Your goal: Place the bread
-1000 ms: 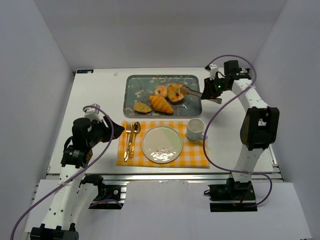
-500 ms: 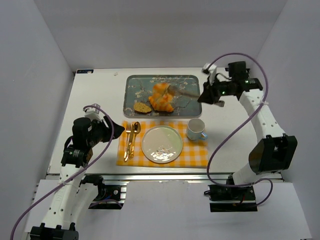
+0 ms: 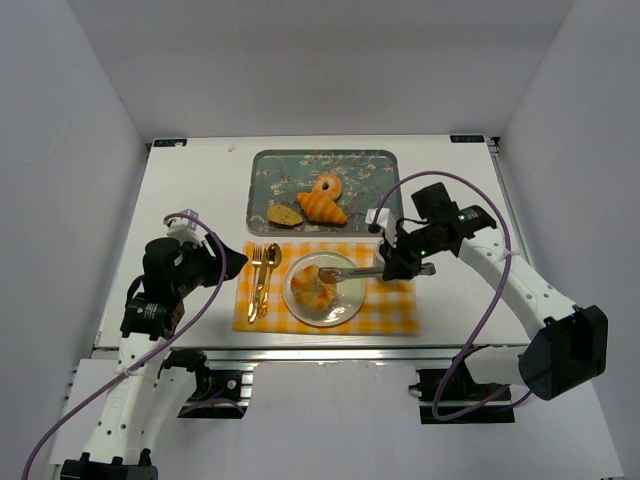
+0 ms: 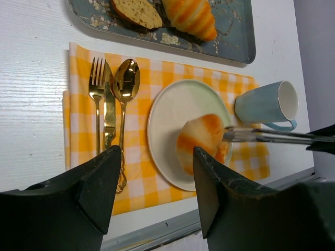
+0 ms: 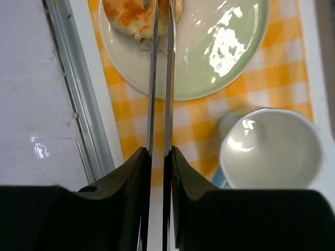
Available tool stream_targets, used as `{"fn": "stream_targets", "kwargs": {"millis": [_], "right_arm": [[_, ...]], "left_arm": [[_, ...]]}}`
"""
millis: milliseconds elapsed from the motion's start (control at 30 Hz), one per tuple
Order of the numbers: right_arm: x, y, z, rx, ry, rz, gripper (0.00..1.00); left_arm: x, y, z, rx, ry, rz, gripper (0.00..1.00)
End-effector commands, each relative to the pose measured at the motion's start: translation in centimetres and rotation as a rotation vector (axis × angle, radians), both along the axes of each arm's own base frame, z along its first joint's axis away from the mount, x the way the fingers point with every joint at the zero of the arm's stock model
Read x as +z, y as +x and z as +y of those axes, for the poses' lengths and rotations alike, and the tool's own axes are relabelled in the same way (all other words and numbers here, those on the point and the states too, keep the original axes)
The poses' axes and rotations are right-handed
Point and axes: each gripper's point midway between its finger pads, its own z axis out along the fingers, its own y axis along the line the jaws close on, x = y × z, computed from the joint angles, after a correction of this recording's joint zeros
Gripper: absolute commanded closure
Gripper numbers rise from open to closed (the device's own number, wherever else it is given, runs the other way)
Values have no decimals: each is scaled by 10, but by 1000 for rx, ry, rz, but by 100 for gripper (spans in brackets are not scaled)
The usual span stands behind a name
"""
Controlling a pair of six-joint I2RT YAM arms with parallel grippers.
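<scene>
Bread (image 3: 314,288) is over the left half of the plate (image 3: 345,302), pinched at its right side between the tips of the tongs (image 3: 355,272); you can't tell whether it rests on the plate or hangs just above it. In the left wrist view the bun (image 4: 201,141) shows up orange and glossy, low on the plate (image 4: 172,112), with the tongs (image 4: 272,137) coming in from the right. Your right gripper (image 3: 393,265) has its fingers narrow, clamped on the tongs' handles. The right wrist view shows the two blades (image 5: 161,78) running almost parallel from the gripper (image 5: 157,157) up to the bread (image 5: 131,13) at the top edge. The plate (image 5: 209,68) sits on a yellow checked placemat (image 3: 385,308). A pale blue cup (image 4: 264,104) stands just beside the plate on the mat's right end, and is seen from above in the right wrist view (image 5: 269,149). A gold fork (image 4: 97,89), knife (image 4: 109,117) and spoon (image 4: 125,78) lie side by side on the mat's left end. Behind the mat the patterned tray (image 3: 270,170) holds a croissant (image 3: 322,207), a ring pastry (image 3: 327,186) and a brown slice (image 3: 285,214). Your left gripper (image 3: 232,270) is at the mat's left edge, fingers wide (image 4: 99,183), holding nothing.
</scene>
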Motion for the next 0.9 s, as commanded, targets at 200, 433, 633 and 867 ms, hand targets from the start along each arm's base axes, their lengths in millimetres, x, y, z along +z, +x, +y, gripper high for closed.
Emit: {"fn": "stream_targets", "kwargs": {"millis": [200, 433, 633, 867], "right_arm": [[-7, -6, 3, 11, -37, -44, 65], [1, -4, 4, 3, -23, -70, 42], [24, 9, 8, -28, 22, -120, 46], [81, 52, 11, -196, 177, -138, 57]], "left_arm": [[14, 2, 1, 3, 3, -41, 33], [14, 0, 2, 6, 4, -41, 33], [14, 0, 3, 7, 8, -41, 33], [15, -1, 3, 9, 10, -43, 33]]}}
